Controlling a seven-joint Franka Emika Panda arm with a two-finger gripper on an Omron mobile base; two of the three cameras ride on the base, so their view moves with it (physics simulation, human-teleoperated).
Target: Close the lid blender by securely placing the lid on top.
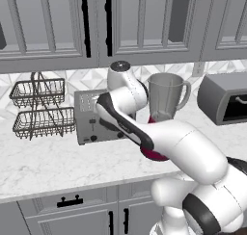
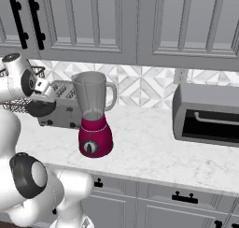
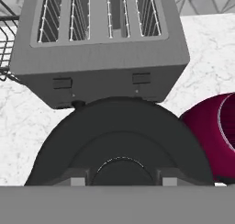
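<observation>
Magenta base, clear grey jar: the blender (image 2: 94, 119) stands on the marble counter (image 2: 154, 152) w/ its mouth open and its handle at 3 o'clock in the right base view. Seen from the left base view, the blender (image 1: 166, 97) pokes up behind the white arm, jar visible, base mostly hidden.

Black lid (image 2: 41, 108) is off the counter, up in the air at about 9 o'clock from the blender jar, roughly level w/ the jar's lower half, well short of the rim. It sits under the gripper (image 2: 43, 97), in front of the silver toaster (image 2: 63, 110). In the hand view the lid (image 3: 120, 145) is a big dark disc right at the fingertips (image 3: 78, 181), knob at 6 o'clock; fingers look clamped on either side of the knob, so the hand is grasping the lid.

Past the lid in the hand view: toaster (image 3: 98, 44) at 12 o'clock, slots up, and the blender's magenta base (image 3: 213, 136) at 3 o'clock, near the lid's edge but apart.

Other bits: wire two-tier basket (image 1: 38, 109) at 9 o'clock of the toaster (image 1: 96, 116) in the left base view; grey bread-box-type appliance (image 2: 207, 112) at 3 o'clock of the blender, well apart. Grey cabinets (image 2: 116, 21) overhead.
</observation>
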